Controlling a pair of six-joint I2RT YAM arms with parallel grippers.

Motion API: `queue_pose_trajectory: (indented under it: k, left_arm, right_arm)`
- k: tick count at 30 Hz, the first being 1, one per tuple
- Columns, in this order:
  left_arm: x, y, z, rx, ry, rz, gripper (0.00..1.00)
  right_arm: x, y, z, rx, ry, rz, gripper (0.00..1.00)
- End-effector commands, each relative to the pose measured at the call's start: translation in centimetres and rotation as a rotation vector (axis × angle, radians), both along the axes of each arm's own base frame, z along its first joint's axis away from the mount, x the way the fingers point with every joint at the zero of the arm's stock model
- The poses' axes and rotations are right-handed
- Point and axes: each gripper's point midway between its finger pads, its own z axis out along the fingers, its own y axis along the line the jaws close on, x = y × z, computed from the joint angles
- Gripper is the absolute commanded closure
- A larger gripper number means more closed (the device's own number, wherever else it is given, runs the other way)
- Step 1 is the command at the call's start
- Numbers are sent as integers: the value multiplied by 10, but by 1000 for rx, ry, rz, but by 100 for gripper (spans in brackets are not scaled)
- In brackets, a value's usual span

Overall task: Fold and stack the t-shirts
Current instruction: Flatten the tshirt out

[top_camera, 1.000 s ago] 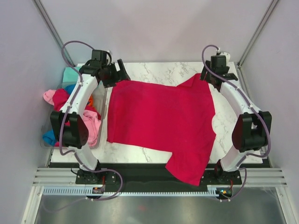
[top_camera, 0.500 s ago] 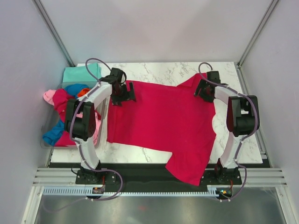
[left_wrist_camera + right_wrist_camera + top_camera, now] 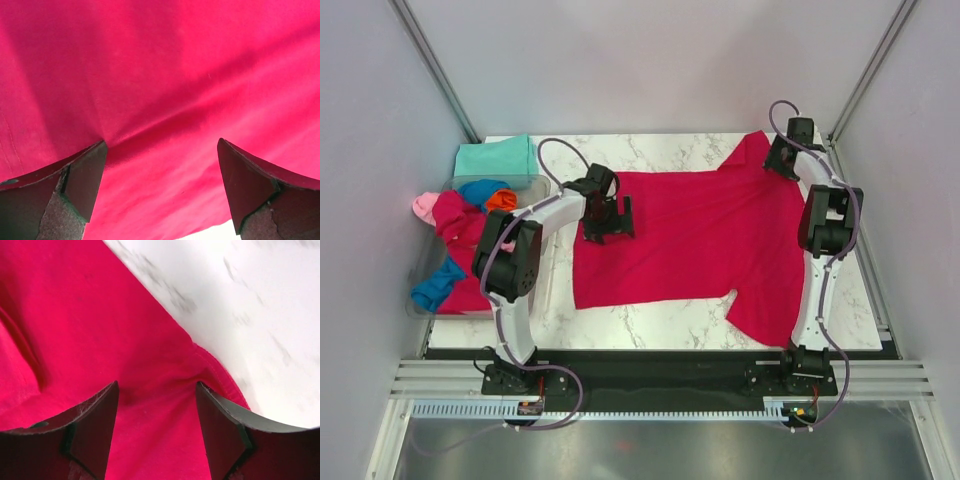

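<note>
Bright even overhead light, soft shadows, right wrist view blurred

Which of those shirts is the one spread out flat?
The large crimson-red shirt, spread across the marble table; the pink, blue and orange ones lie bunched in the bin.

no legible text, label, brand, number or sign found in any view. the large crimson-red cloth t-shirt (image 3: pixel 690 235) shows plain fabric only. small coloured fittings (image 3: pixel 529 406) on the grey rail at the near edge: too small to read.
</note>
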Motion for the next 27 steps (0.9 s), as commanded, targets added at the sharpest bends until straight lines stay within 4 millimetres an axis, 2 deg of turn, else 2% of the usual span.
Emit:
queue_pose_trajectory:
  k: [1, 2, 3, 4, 7, 8, 10, 11, 13, 14, 16, 17, 18, 19, 20, 21, 22, 24, 27]
  left_arm:
    - [-25, -25, 12, -67, 10, -32, 0]
    - [-27, -26, 13, -65, 6, -35, 0]
    - [-28, -24, 15, -57, -3, -33, 0]
    - [-29, -21, 22, -49, -25, -42, 0]
    - [-24, -10, 40, -6, -95, -36, 0]
    - [-22, -8, 45, 4, -115, -34, 0]
    - [-24, -7, 52, 12, -138, -39, 0]
    - [-25, -6, 61, 14, -164, -40, 0]
    - [-28, -3, 63, 35, -179, -37, 0]
    - [-29, -2, 66, 33, -186, -36, 0]
    - [-36, -4, 68, 10, -178, -47, 0]
    - [-43, -13, 79, -25, -193, -72, 0]
    - [-50, -14, 82, -29, -199, -90, 0]
    - [-56, -16, 87, -28, -212, -118, 0]
    - [-65, -22, 95, -39, -228, -158, 0]
    - [-79, -23, 106, -65, -236, -197, 0]
    - [-87, -22, 113, -63, -253, -228, 0]
    - [-107, -6, 127, -38, -284, -225, 0]
    - [-125, 16, 131, -11, -322, -183, 0]
  right_arm:
    - [12, 15, -18, -27, 67, 114, 29]
    - [25, 17, -5, -46, 32, 137, 29]
    - [28, 21, 2, -53, 24, 152, 29]
    - [32, 27, 18, -62, -2, 169, 28]
    - [29, 29, 48, -88, -33, 182, 26]
    - [22, 28, 69, -100, -51, 174, 25]
    - [12, 21, 91, -131, -67, 148, 24]
    - [-1, 14, 111, -162, -79, 118, 24]
    - [-17, 5, 129, -188, -83, 77, 23]
    - [-35, -1, 141, -202, -82, 46, 23]
    - [-53, -3, 148, -164, -92, 5, 22]
    - [-67, 7, 150, -118, -100, 33, 22]
    - [-64, 18, 155, -76, -150, 68, 23]
    - [-72, 30, 150, -10, -159, 87, 23]
    - [-71, 41, 150, 35, -177, 119, 22]
    - [-68, 60, 151, 116, -196, 178, 24]
    - [-64, 68, 147, 160, -195, 183, 26]
    - [-55, 79, 144, 200, -201, 197, 30]
    - [-32, 83, 129, 239, -189, 181, 35]
